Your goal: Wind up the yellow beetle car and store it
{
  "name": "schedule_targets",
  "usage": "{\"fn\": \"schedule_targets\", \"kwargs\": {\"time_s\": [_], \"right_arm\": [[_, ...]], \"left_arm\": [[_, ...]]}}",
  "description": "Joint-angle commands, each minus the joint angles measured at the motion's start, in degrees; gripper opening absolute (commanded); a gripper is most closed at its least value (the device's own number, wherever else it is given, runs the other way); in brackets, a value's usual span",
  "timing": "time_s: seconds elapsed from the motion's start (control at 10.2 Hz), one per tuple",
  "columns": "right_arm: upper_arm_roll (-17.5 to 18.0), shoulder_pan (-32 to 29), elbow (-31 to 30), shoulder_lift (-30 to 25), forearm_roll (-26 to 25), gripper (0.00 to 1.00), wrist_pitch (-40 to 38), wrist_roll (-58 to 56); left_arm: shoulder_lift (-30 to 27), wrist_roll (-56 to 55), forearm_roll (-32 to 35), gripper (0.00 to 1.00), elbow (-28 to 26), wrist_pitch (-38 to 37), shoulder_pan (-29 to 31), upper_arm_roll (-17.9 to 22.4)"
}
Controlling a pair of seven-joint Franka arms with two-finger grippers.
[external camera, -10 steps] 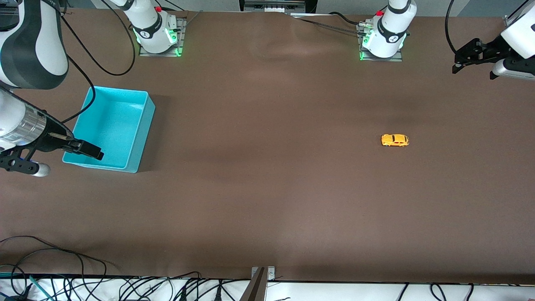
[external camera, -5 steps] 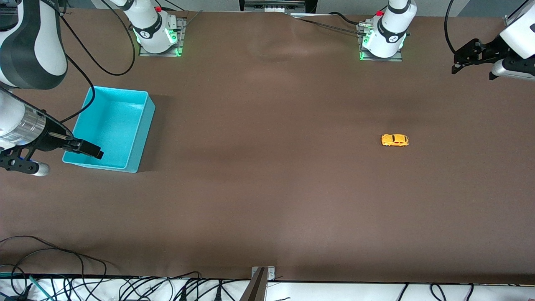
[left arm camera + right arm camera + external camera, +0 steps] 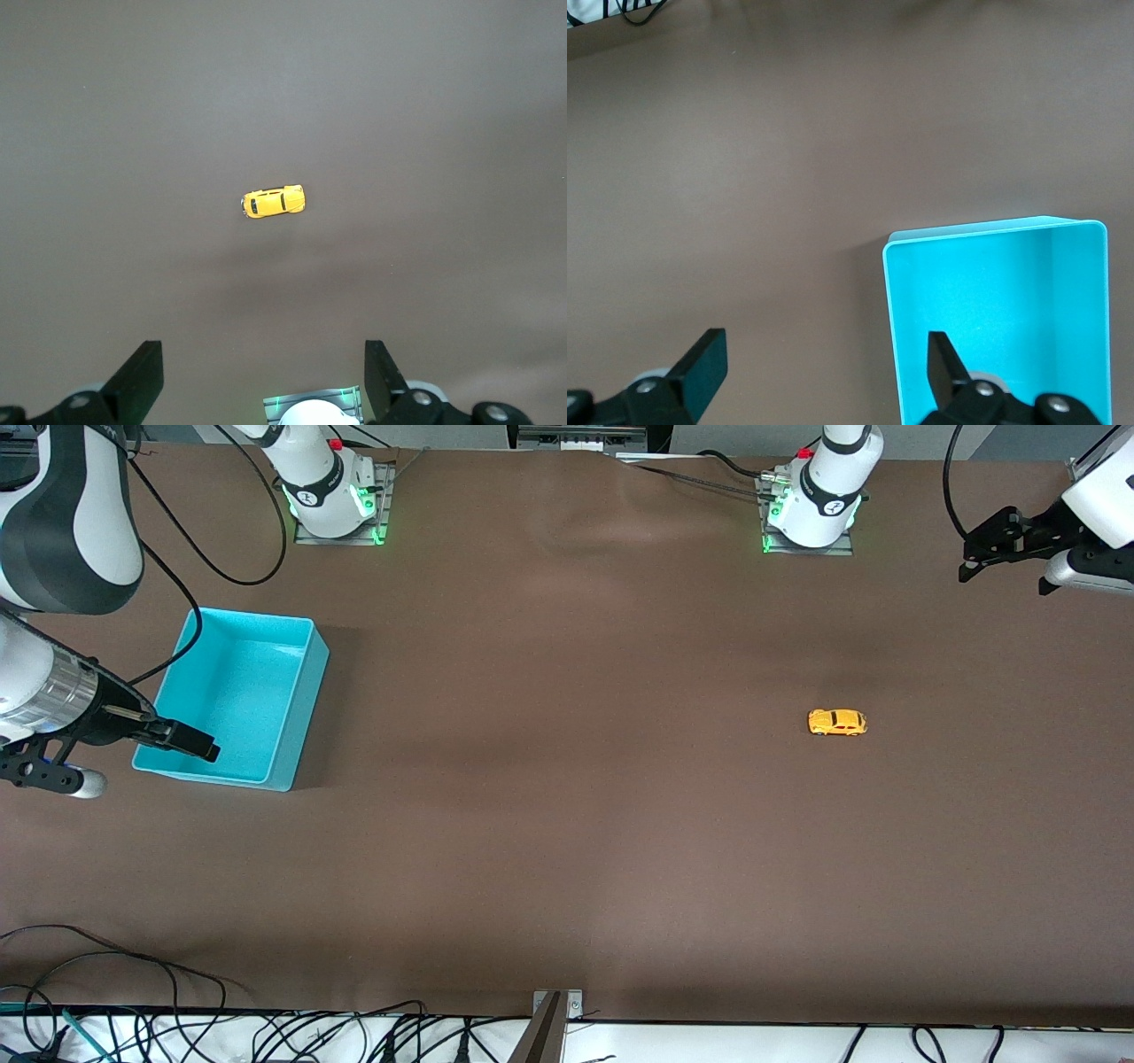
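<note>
The yellow beetle car [image 3: 837, 722] stands on its wheels on the brown table toward the left arm's end; it also shows in the left wrist view [image 3: 274, 201]. My left gripper [image 3: 974, 558] hangs high over the table edge at the left arm's end, open and empty [image 3: 261, 381], well apart from the car. The turquoise bin [image 3: 306, 708] sits empty toward the right arm's end. My right gripper [image 3: 199, 746] is open and empty [image 3: 824, 367] over the bin's corner nearer the front camera, one finger above the bin's rim [image 3: 890, 310].
The two arm bases [image 3: 332, 500] [image 3: 811, 509] stand along the table's edge farthest from the front camera. Loose cables [image 3: 133, 992] lie along the edge nearest the front camera. The left arm's base also shows in the left wrist view [image 3: 312, 409].
</note>
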Motion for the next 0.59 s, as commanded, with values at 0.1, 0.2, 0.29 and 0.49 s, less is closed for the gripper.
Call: {"fn": "schedule_targets", "kwargs": {"time_s": [0.1, 0.2, 0.29, 0.49], "right_arm": [[0.24, -0.30, 0.95, -0.08, -0.06, 1.00, -1.18, -0.02], [0.24, -0.30, 0.95, -0.08, -0.06, 1.00, -1.18, -0.11], [0.24, -0.30, 0.95, -0.08, -0.06, 1.00, -1.09, -0.11], [0.24, -0.30, 0.95, -0.08, -0.06, 1.00, -1.18, -0.11]], "left_arm": [[1.53, 0.24, -1.22, 1.00, 2.80, -0.53, -0.07, -0.26], [1.54, 0.24, -1.22, 1.00, 3.23, -0.53, -0.43, -0.35], [2.06, 0.33, -1.22, 1.00, 4.02, -0.53, -0.43, -0.35], [4.16, 0.24, -0.87, 1.00, 4.74, 0.77, 0.18, -0.35]]}}
